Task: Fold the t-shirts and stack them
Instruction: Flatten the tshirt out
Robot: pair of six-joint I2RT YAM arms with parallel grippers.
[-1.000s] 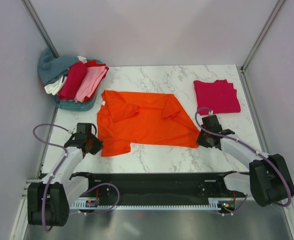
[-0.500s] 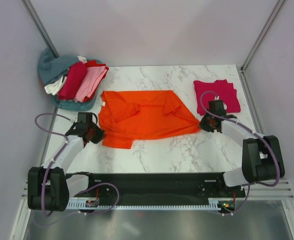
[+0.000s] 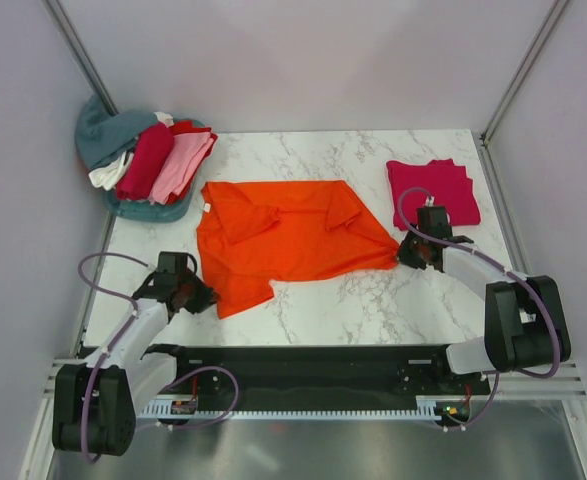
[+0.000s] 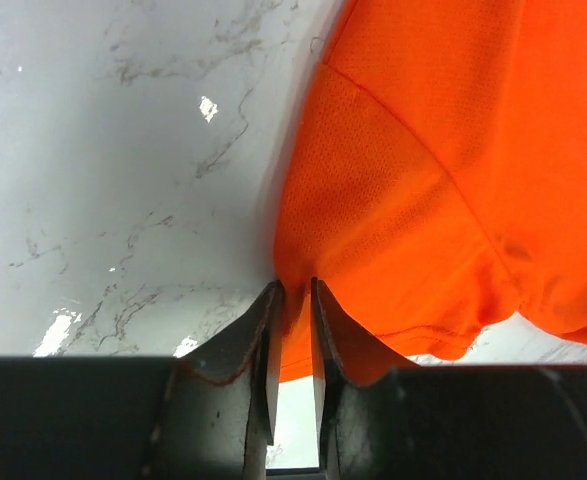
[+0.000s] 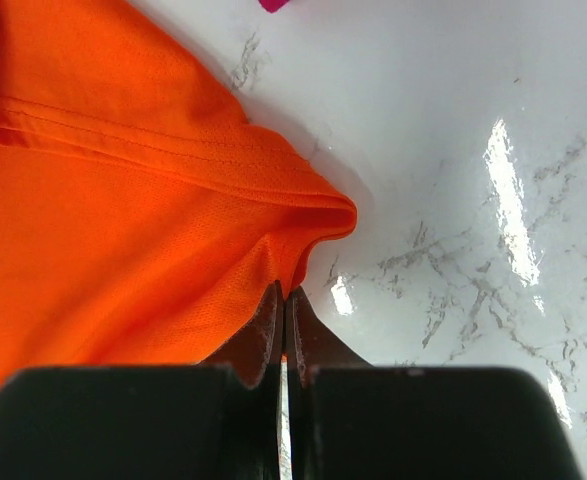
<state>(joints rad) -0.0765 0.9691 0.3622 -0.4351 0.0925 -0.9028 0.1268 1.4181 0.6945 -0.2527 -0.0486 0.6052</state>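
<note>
Left tool [image 4: 293,292] is opening at the near-left edge and right tool [image 5: 285,296] pinches the right corner of the orange t-shirt [image 3: 293,235], rumpled on the tabletop [image 3: 373,300]. Likely the flattening step. Next, draw the corners apart before folding.

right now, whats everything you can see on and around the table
orange t-shirt: 1, bright orange, spread out mid-table
crimson-pink t-shirt: 1, crimson-pink, folded, far right of the table
dark red shirt: 1, dark red, in the pile at the far left corner
light pink shirt: 1, light pink, same pile, right of the dark red one
white shirt: 1, white, same pile, left edge
teal shirt: 1, teal, under and behind that pile
marble table: 1, white with grey veins
left arm: 1, white and black, near left; jaws opening at the orange t-shirt's near-left edge
right arm: 1, white and black, right; jaws shut on its right corner
</note>
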